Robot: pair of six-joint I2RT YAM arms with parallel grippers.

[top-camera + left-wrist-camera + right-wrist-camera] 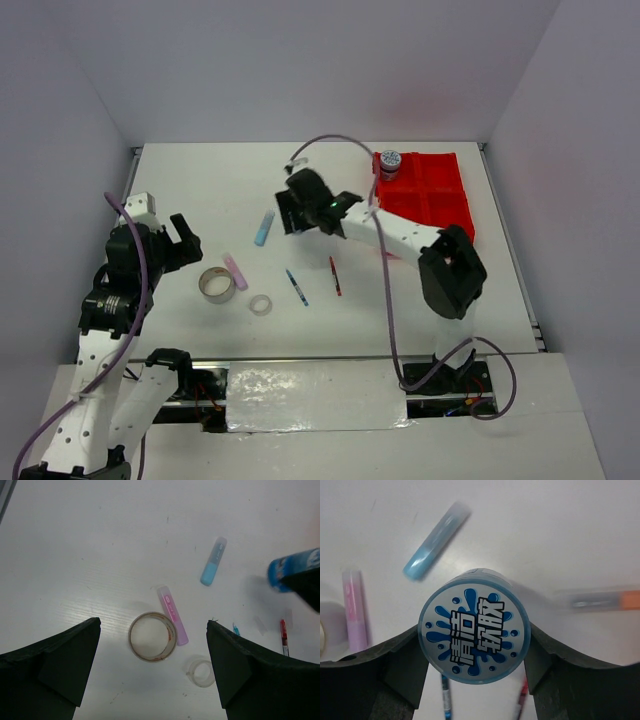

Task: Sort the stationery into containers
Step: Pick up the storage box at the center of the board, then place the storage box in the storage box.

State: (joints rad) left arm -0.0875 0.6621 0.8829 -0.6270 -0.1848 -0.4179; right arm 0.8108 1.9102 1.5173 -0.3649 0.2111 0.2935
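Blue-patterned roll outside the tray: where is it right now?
The blue-patterned roll sits clamped in the right hand, mid-table in the top view, just right of the blue stick and left of the red tray.

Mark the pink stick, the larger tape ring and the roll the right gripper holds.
pink stick [172, 615]: left wrist view, middle of its body.
larger tape ring [131, 636]: left wrist view, its left rim.
blue-patterned roll [474, 630]: right wrist view, centre of its printed face.
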